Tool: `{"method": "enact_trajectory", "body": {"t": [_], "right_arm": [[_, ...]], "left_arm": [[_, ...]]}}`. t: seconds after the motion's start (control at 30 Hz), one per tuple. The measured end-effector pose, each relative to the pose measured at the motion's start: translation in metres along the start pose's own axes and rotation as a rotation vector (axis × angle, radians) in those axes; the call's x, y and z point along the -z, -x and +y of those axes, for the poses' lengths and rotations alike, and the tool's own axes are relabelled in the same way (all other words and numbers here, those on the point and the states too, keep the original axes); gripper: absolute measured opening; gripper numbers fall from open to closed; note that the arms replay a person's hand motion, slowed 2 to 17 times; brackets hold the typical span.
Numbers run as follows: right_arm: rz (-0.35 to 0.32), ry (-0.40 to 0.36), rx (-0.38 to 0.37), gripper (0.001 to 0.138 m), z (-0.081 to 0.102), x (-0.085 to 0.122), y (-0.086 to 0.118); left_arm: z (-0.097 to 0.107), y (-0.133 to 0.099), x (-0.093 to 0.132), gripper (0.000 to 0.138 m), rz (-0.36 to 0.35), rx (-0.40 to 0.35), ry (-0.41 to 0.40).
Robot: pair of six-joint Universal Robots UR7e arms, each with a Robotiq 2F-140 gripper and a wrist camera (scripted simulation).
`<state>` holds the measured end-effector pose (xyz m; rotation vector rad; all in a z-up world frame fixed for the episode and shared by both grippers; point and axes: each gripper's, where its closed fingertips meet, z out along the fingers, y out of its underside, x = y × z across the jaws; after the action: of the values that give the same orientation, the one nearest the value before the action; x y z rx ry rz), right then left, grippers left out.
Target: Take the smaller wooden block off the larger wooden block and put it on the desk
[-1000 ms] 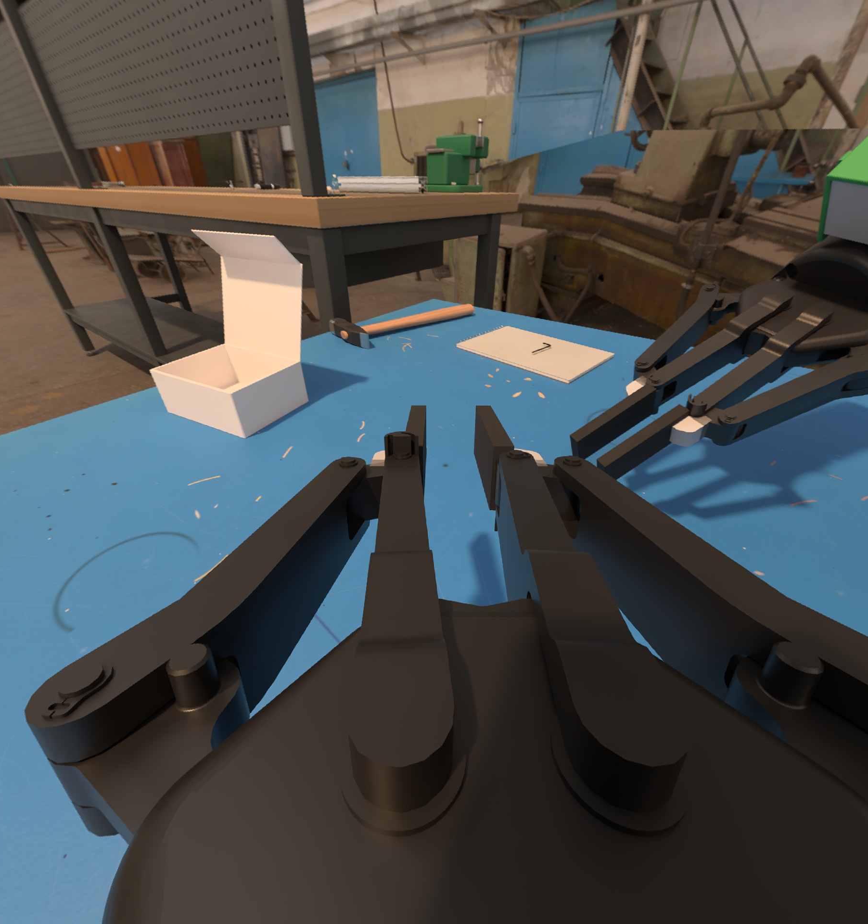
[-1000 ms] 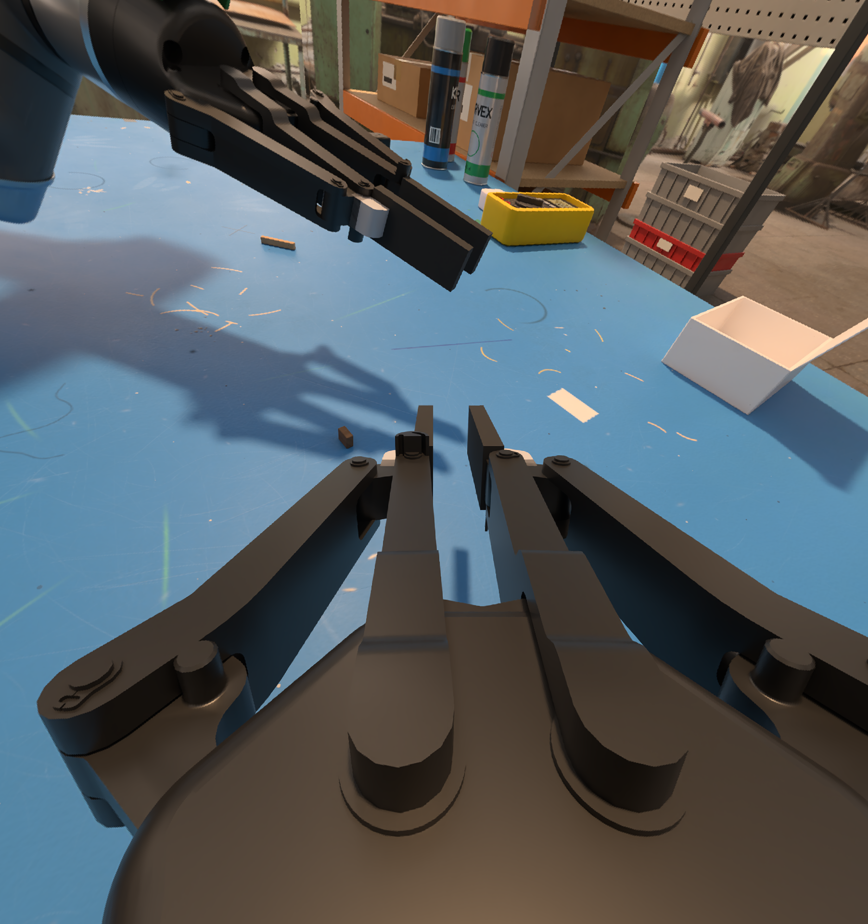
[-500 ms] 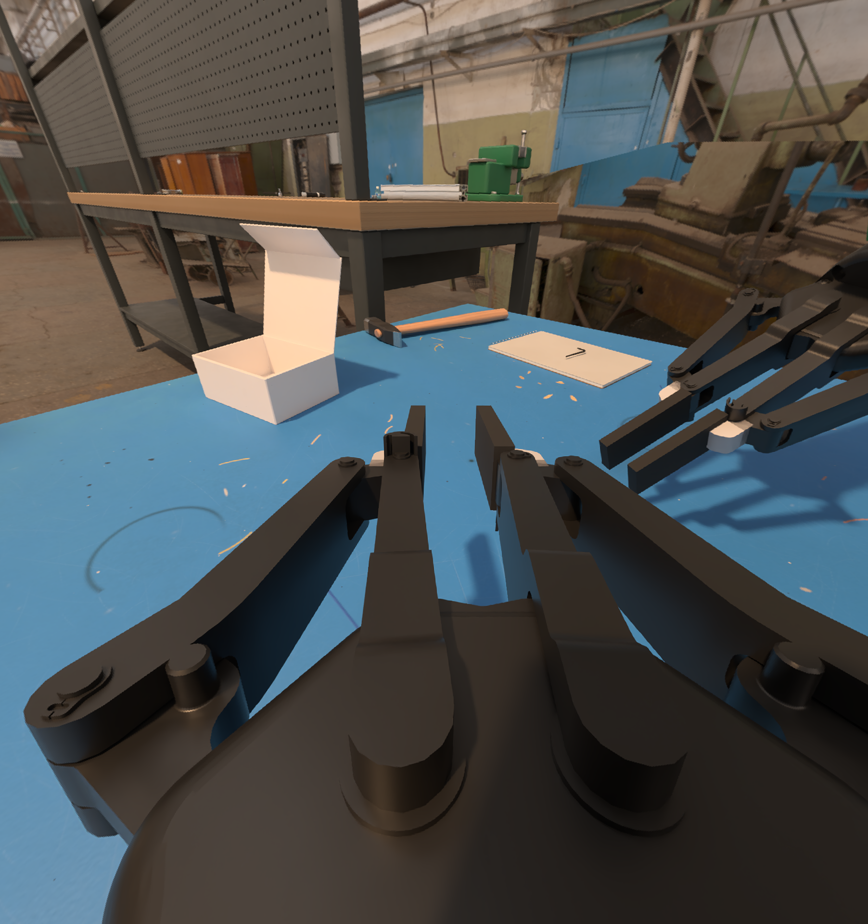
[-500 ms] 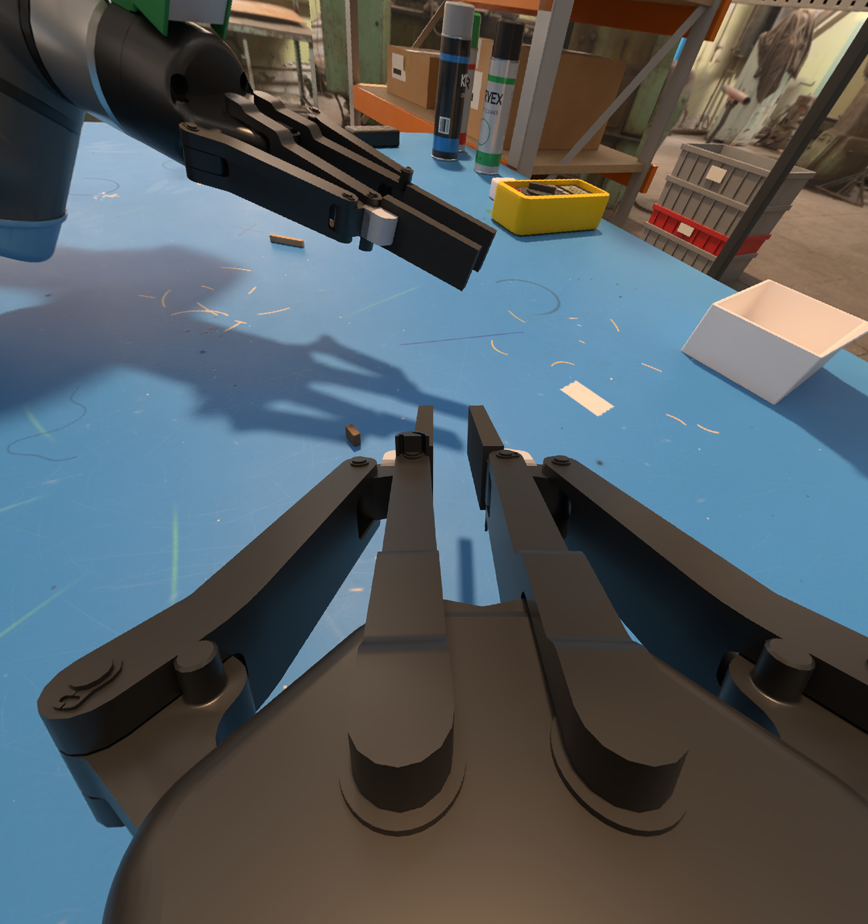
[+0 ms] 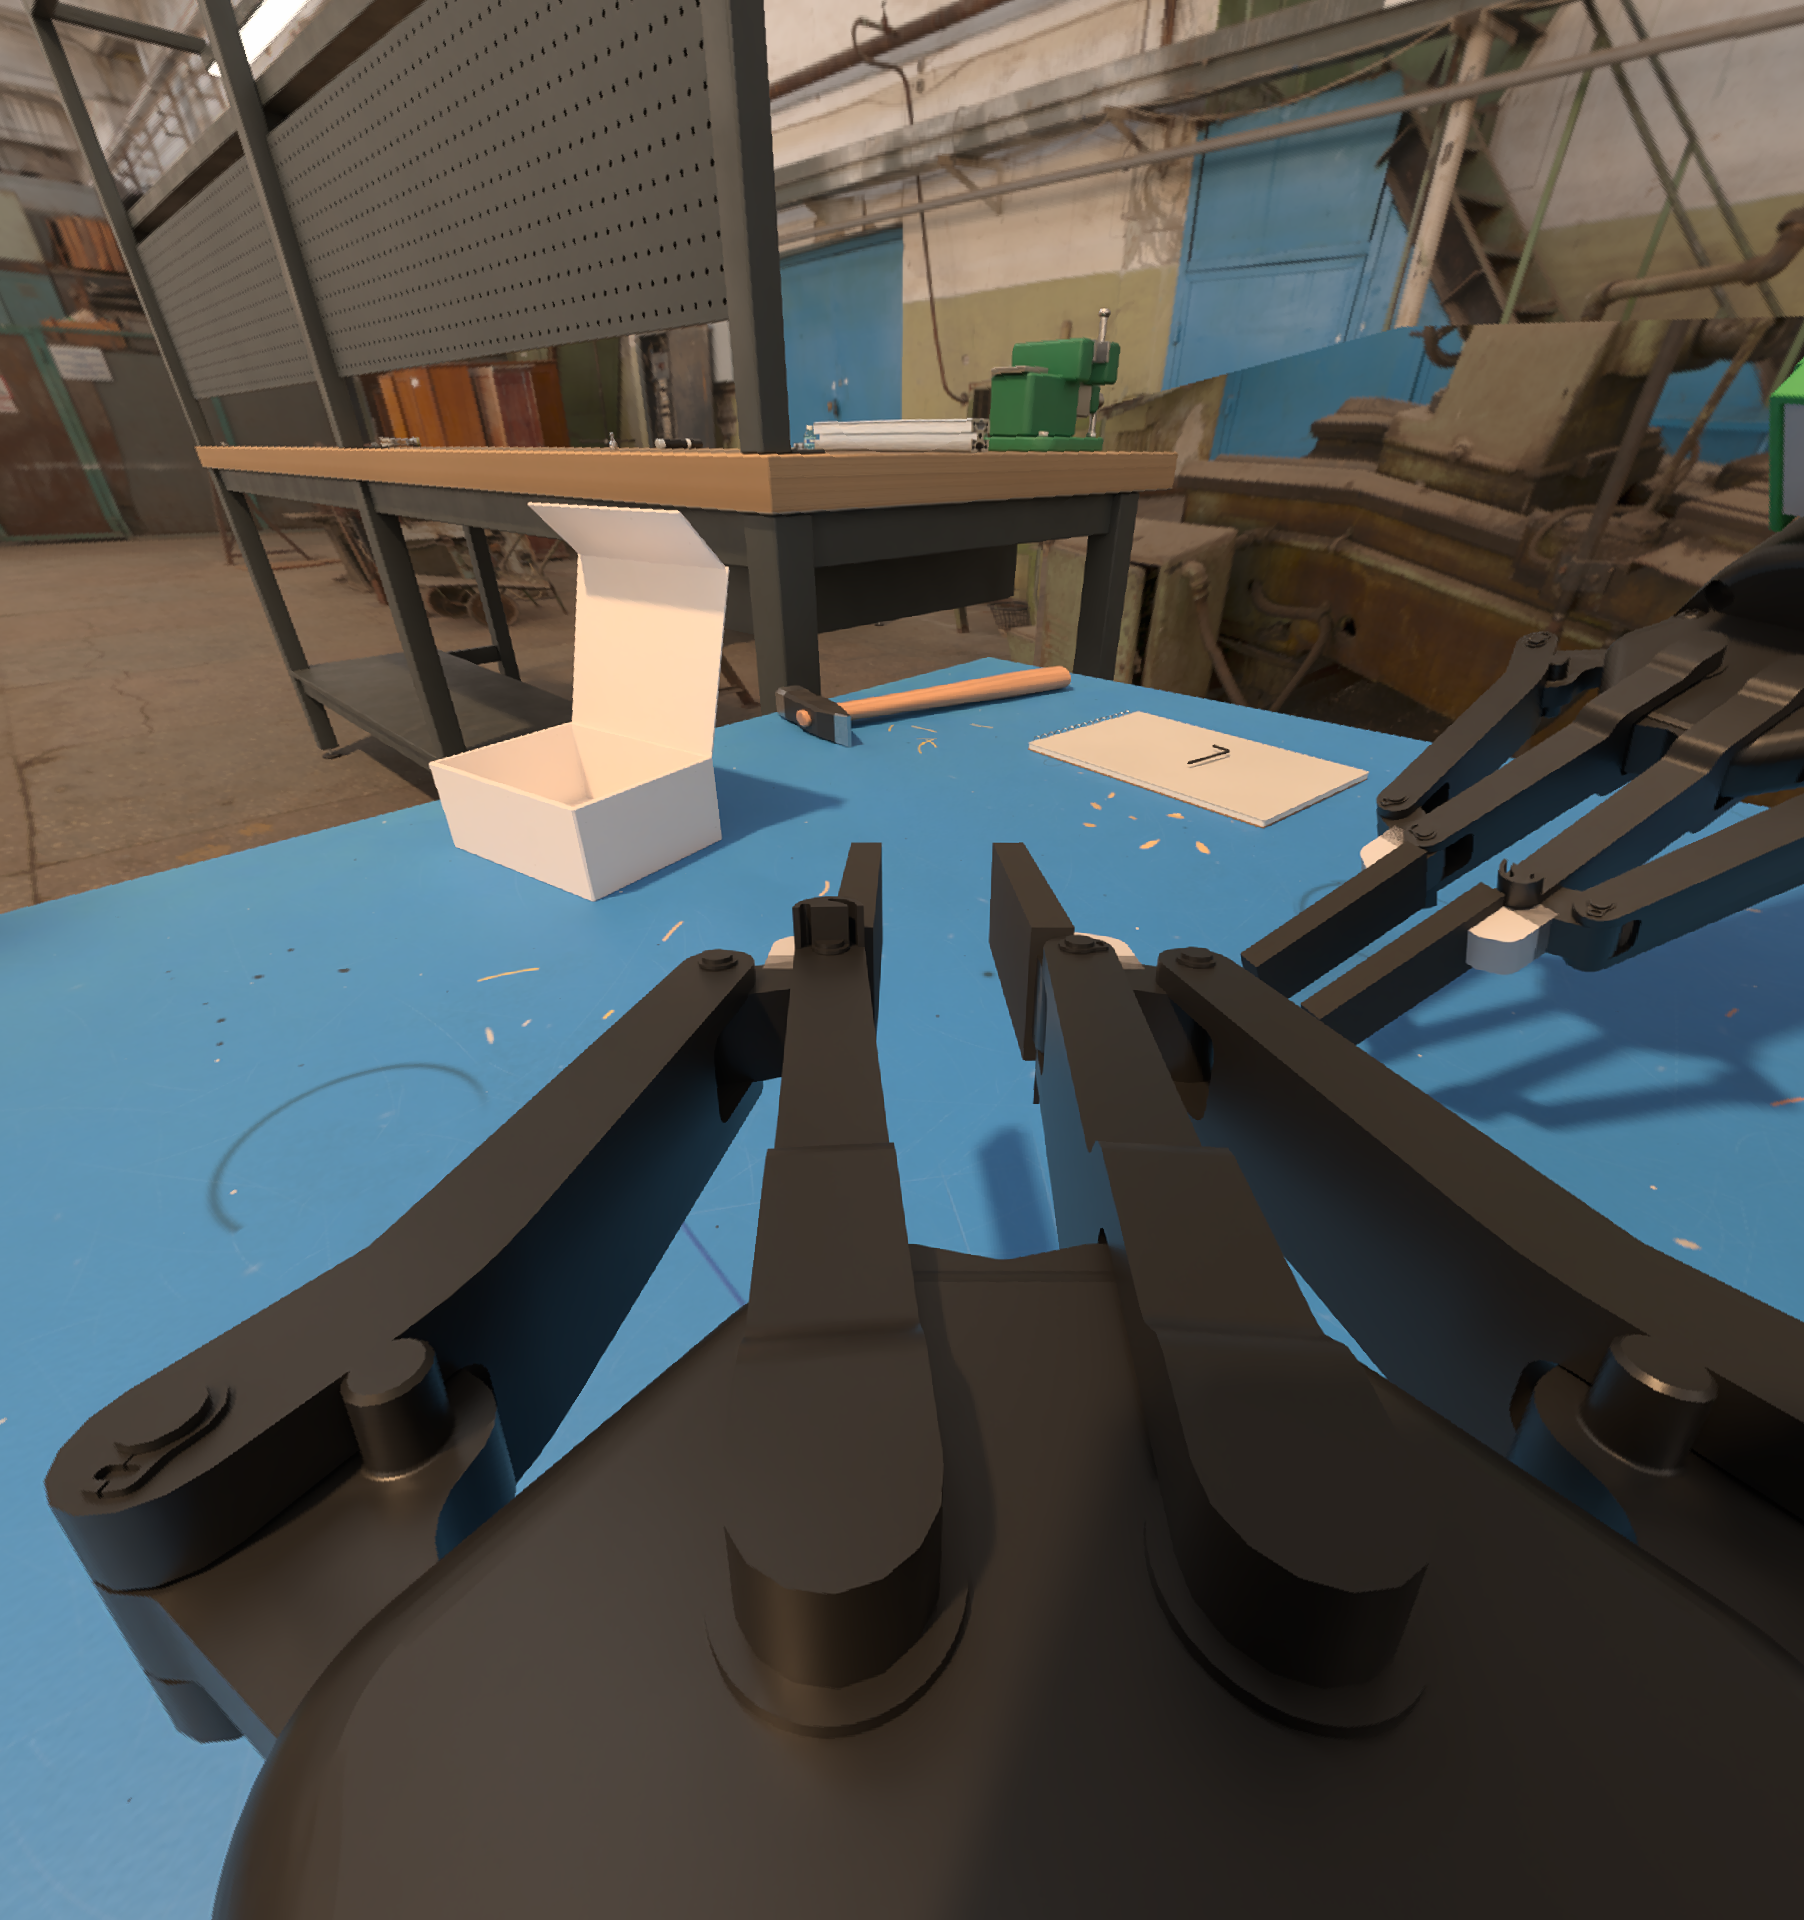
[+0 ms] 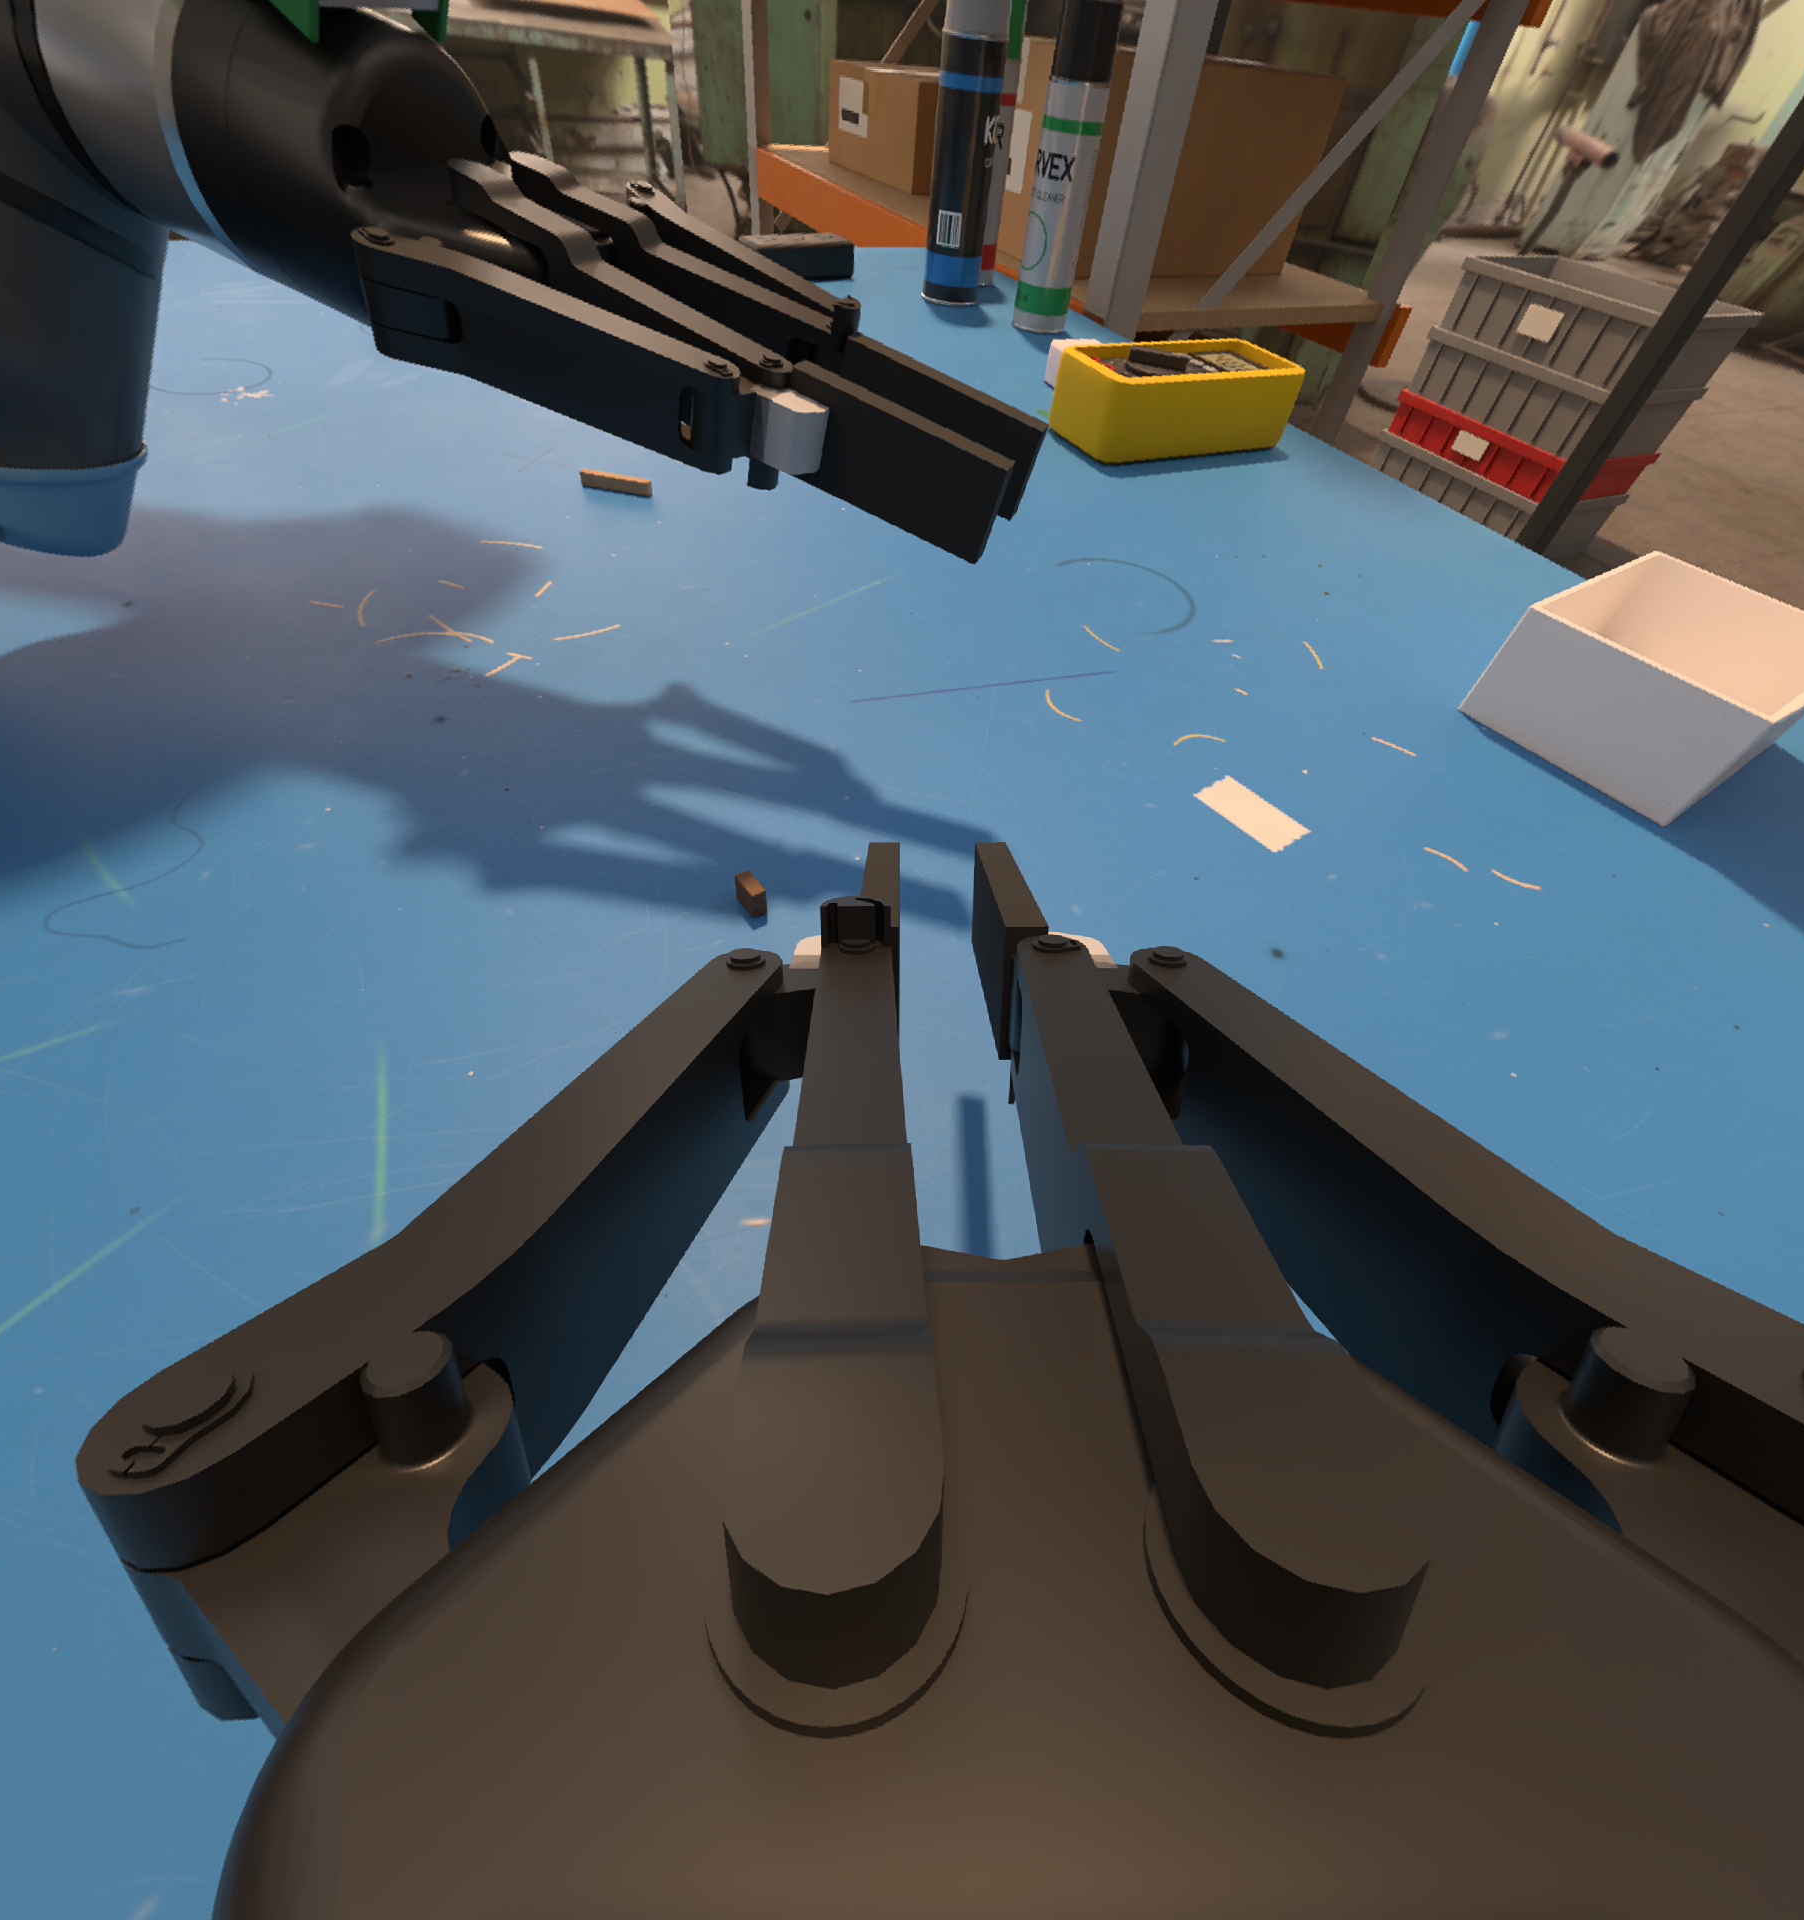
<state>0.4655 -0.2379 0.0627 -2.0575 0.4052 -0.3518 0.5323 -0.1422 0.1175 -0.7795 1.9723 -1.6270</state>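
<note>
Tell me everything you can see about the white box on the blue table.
The white box is a small open carton with plain, matte, cardboard-like walls and an empty, cream-tinted interior. Its hinged lid stands up from the back wall, with the top flap bent over. It sits flat on the blue table near the edge, casting a shadow. Nothing else touches it; both end effectors are apart from it. The right wrist view shows it too, lid cut off by the frame.

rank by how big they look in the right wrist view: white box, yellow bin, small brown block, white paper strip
1. white box, though it is cut off by the picture's edge
2. yellow bin, which sits farther from the camera
3. white paper strip
4. small brown block, smallest
</note>
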Motion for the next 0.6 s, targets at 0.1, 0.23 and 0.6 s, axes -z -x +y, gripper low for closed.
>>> {"method": "enact_trajectory", "body": {"t": [0.1, 0.23, 0.6], "right_arm": [[0.002, 0.005, 0.001, 0.019, 0.0011, -0.0007, -0.0004], [0.005, 0.010, 0.001, 0.019, 0.0023, -0.0014, -0.0012], [0.006, 0.012, -0.021, 0.018, 0.0045, -0.0016, -0.0050]], "left_arm": [[0.0000, 0.0000, 0.0000, 0.028, -0.002, 0.004, -0.001], [0.0022, -0.0011, -0.0010, 0.028, -0.001, 0.006, 0.007], [0.0089, 0.0017, -0.0039, 0.027, -0.022, 0.002, 0.034]]}}
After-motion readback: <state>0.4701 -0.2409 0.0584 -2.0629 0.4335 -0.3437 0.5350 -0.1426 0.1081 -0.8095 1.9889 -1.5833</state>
